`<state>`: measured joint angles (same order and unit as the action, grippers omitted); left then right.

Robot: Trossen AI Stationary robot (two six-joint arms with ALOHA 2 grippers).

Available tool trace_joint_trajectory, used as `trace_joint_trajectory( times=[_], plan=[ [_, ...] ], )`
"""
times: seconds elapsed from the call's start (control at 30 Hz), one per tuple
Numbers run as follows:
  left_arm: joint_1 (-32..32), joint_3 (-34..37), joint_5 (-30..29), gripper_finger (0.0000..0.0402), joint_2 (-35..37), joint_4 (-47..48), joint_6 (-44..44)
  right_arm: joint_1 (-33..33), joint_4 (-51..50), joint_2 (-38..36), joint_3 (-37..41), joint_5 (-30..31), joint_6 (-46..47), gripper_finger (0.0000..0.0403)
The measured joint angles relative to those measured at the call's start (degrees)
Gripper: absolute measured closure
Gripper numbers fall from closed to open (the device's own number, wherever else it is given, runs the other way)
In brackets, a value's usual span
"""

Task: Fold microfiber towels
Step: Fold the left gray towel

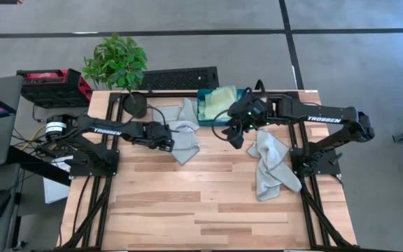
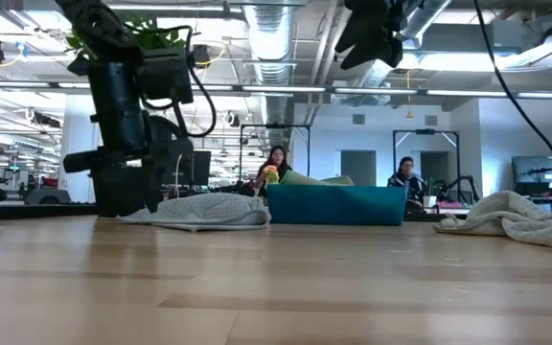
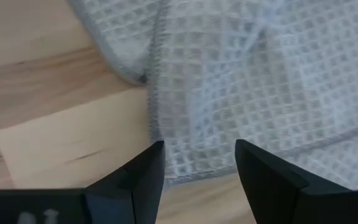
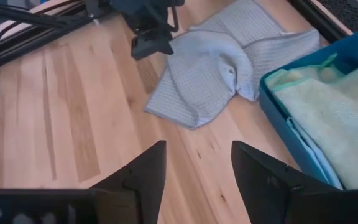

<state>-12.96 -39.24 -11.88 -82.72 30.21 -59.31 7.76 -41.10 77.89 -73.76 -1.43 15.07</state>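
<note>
Grey waffle-weave is what the left pincer (image 3: 194, 163) is dealing with right now: its fingers are apart, nothing between them, and the stitched hem of the crumpled grey towel (image 1: 185, 130) runs right through the gap in the left wrist view. So the step looks like grabbing an edge to pull the cloth flat. My take: come straight down on the hem itself, catch one layer only, and close near a corner instead of mid-edge, otherwise the folded-over bit on top will drag along and it will never lie square on the wooden desk (image 1: 187, 210).

Using the teal bin (image 1: 212, 114) as the marker: that grey towel lies just left of the bin, touching or nearly so, with the left pincer on the towel's far-from-bin edge. The right pincer (image 1: 236, 134) hovers just in front of the bin, raised well off the desk, fingers also apart and empty. A second grey towel (image 1: 271, 164) sits bunched up to the right and in front of the bin, near that pincer but not under it. Inside the bin there's a light green towel (image 1: 222, 98), with a blue edge showing beneath it in the right wrist view.
</note>
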Motion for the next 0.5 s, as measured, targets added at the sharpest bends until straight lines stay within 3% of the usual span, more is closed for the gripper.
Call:
trace_joint_trajectory(
  times=[0.17, 0.5],
  plan=[
    [-0.01, 0.81, -3.46, 0.0214, 0.00, 0.10, -1.49, -0.84, -0.02, 0.02, 0.00, -0.02, 0.02, 0.0201],
    [-0.01, 0.89, -4.95, 0.0214, -2.05, -0.16, -1.49, -1.81, -0.03, 0.02, 0.00, -0.06, 0.07, 0.0207]
  ],
)
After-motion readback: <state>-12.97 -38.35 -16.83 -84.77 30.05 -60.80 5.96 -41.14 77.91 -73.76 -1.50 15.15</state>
